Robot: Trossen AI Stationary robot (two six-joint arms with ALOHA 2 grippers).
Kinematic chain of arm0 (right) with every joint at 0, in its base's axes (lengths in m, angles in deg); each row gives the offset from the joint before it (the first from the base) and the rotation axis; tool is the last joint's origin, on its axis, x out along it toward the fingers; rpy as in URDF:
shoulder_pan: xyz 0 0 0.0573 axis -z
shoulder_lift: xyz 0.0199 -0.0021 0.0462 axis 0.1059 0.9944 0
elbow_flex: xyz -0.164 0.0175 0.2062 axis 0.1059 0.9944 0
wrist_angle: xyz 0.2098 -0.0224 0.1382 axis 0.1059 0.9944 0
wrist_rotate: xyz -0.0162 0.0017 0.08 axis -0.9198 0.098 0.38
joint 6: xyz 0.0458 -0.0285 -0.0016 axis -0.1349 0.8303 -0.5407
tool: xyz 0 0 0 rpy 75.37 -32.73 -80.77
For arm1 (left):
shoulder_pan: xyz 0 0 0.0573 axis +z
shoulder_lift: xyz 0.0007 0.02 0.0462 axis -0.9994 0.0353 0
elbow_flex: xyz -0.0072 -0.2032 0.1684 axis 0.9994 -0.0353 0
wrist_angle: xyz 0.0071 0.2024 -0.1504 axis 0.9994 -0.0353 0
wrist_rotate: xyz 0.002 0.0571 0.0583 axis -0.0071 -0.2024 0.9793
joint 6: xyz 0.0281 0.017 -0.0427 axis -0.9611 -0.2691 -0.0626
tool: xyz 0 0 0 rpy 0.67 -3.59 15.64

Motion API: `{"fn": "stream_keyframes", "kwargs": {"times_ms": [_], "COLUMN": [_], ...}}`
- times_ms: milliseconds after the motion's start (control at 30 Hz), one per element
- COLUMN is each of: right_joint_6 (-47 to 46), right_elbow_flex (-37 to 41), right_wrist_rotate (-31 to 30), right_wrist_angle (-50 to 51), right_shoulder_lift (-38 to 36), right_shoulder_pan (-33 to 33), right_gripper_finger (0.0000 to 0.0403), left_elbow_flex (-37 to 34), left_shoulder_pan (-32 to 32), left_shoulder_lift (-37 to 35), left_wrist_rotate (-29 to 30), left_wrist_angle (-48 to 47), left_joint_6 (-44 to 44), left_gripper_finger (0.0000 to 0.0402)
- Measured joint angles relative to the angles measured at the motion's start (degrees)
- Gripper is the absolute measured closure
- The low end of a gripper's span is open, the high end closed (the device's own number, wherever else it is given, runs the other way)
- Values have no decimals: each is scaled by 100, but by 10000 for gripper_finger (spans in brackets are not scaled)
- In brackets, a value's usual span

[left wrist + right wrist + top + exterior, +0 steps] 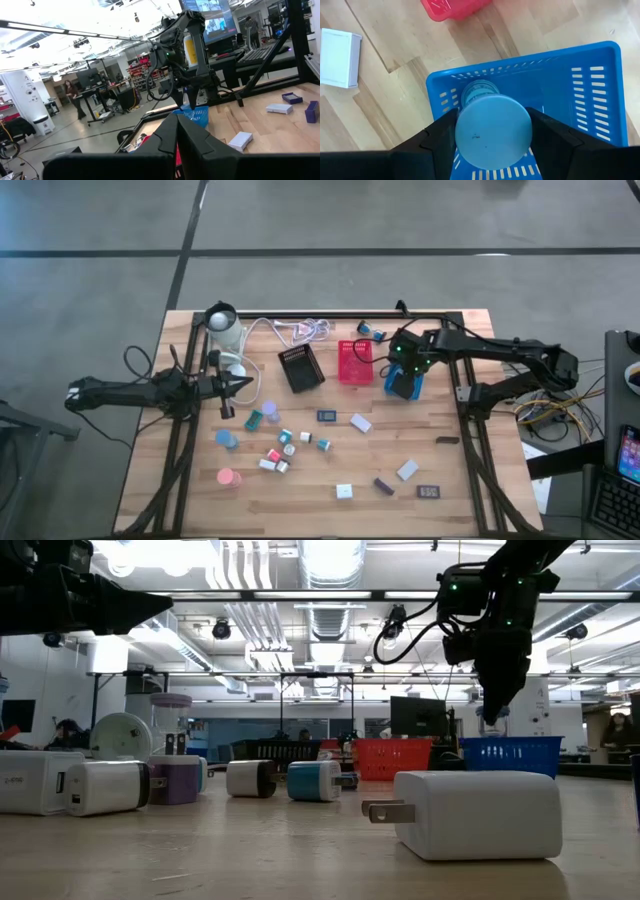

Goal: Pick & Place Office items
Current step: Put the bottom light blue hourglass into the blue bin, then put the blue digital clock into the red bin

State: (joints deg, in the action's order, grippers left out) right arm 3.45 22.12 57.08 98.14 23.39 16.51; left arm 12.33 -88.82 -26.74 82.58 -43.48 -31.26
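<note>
Right tool (492, 132) grips a blue roll (493, 131) directly above the blue tray (600, 90) near the bench's far edge, lined up to drop it in, while the clenched, empty left tool (238, 384) waits by the left edge.

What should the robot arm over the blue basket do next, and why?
Probably open its fingers and let go. The right gripper holds a blue round roll directly above the blue basket. The held roll sits inside the basket's walls, so it should drop in. The left gripper waits shut, off to the side.
</note>
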Motion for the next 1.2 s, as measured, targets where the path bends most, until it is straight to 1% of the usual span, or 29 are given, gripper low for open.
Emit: {"fn": "stream_keyframes", "kwargs": {"times_ms": [233, 433, 533, 833, 1200], "right_joint_6": [27, 24, 28, 40, 44], "right_elbow_flex": [-15, 7, 30, 42, -289], "right_wrist_rotate": [0, 0, 12, 20, -2], "right_wrist_angle": [-59, -212, -235, -153, 133], "right_shoulder_lift": [244, 209, 170, 171, 117], "right_shoulder_pan": [-3, -2, -9, -9, -4], "right_gripper_finger": [199, 195, 183, 130, 88], "left_elbow_flex": [0, 0, 0, 0, 0], "left_shoulder_pan": [2, 2, 1, 2, 2], "left_shoulder_lift": [0, 1, 1, 0, 1], "left_wrist_rotate": [2, 1, 2, 2, 2], "left_wrist_angle": [-11, -15, -15, -18, -18], "left_joint_6": [0, -1, -2, -1, -1], "left_gripper_finger": [388, 388, 388, 388, 388]}}
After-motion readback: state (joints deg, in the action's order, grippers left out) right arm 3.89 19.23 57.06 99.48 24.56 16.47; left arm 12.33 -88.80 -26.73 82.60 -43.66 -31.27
